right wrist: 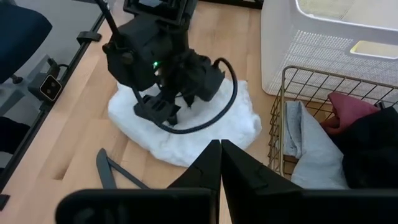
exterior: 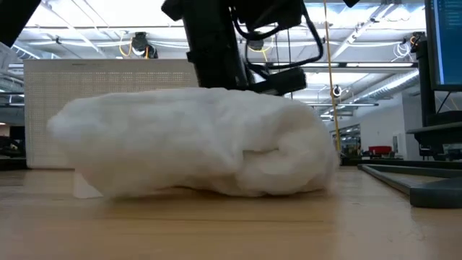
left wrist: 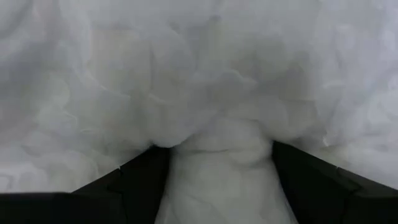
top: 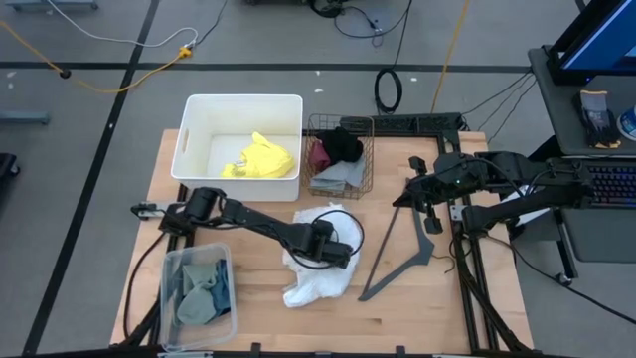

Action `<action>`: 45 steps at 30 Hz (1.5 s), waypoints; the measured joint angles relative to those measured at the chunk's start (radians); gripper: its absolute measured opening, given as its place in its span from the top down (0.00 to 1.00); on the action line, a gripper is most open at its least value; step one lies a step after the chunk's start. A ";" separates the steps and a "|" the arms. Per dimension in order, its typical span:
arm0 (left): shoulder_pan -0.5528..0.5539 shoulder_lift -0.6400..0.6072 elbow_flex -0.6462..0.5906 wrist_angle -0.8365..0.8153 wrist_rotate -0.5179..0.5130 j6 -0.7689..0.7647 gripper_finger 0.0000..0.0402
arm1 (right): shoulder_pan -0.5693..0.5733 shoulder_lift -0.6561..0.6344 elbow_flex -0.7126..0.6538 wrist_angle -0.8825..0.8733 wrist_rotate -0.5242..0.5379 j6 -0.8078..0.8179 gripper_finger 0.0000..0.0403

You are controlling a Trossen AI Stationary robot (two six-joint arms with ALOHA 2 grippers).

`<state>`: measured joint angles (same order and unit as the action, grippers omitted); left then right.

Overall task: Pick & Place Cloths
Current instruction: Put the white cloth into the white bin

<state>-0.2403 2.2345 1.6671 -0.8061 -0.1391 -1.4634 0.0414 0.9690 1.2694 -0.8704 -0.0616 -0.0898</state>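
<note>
A crumpled white cloth [top: 316, 276] [exterior: 195, 141] lies in a heap on the middle of the table. My left gripper [top: 334, 247] [right wrist: 166, 102] stands on it from above, closing on a bunch of it. My right gripper [right wrist: 221, 163] [top: 415, 194] hangs shut and empty over the table's right part. A yellow cloth [top: 260, 157] lies in the white bin [top: 189, 139]. Maroon, black and grey cloths [top: 336, 157] fill the wire basket [top: 371, 149]. Teal and sage green cloths [top: 202, 290] sit in a clear tub at the near left. My left gripper has a raised fold of the white cloth's top [left wrist: 217, 155] between its two fingers [left wrist: 146, 171], coming from above and pointing down. Creases gather at both fingertips. One layer or several, I cannot tell. The cloth's underside rests on the table [exterior: 216, 217].
A thin black angled bar [top: 402, 261] [right wrist: 109, 171] lies right of the white cloth. The bin and wire basket stand along the far edge, the clear tub [top: 169, 268] at the near left. Bare wood shows at the near middle and near right.
</note>
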 joint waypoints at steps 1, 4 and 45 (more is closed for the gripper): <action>0.000 0.013 0.001 0.013 0.019 0.030 0.28 | 0.000 0.000 0.000 -0.002 0.000 0.000 0.99; -0.004 0.036 0.003 0.077 0.050 0.104 0.34 | 0.000 0.000 0.000 -0.001 0.000 0.000 0.99; -0.096 -0.368 -0.008 0.228 -0.103 0.491 0.90 | 0.000 0.000 0.000 -0.002 0.005 -0.004 0.99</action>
<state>-0.3361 1.8664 1.6588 -0.5783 -0.2418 -0.9726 0.0410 0.9691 1.2690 -0.8722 -0.0570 -0.0935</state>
